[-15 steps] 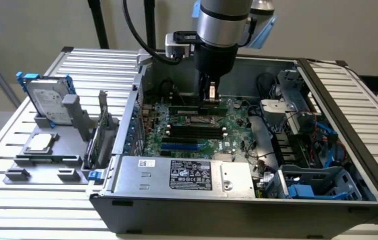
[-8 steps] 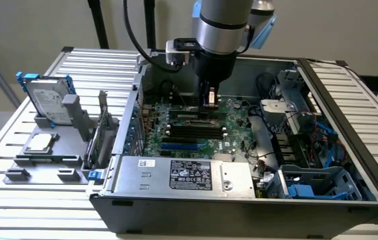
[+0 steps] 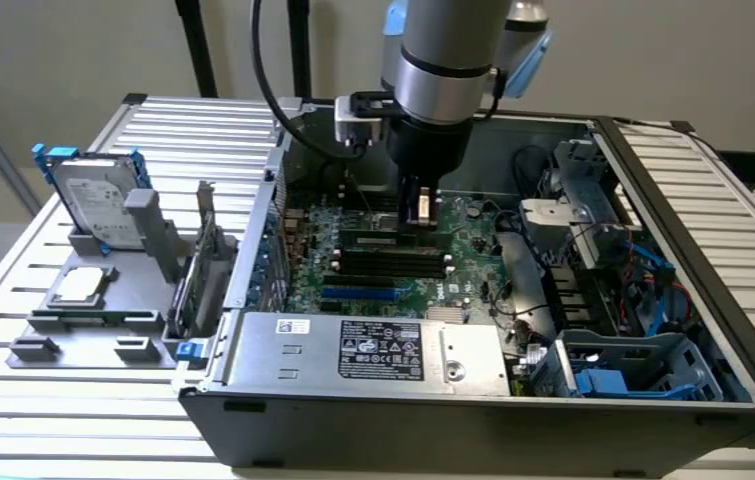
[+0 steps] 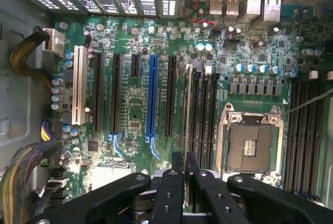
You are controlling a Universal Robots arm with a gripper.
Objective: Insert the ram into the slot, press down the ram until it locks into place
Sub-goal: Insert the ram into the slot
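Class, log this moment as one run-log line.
gripper: shut on ram | ram: at slots | seated: cannot tell

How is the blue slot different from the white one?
The blue slot is thin; the white slot is fatter. The blue slot has black slots on both sides; the white slot sits at the row's end, nearest the cables. Both are long and parallel on the green board.

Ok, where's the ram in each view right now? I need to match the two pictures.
Exterior view: the ram hangs upright in the gripper, over the middle of the motherboard.
Wrist view: the ram shows edge-on between the gripper's fingers, over the black memory slots.
Shared landmark: the blue socket.
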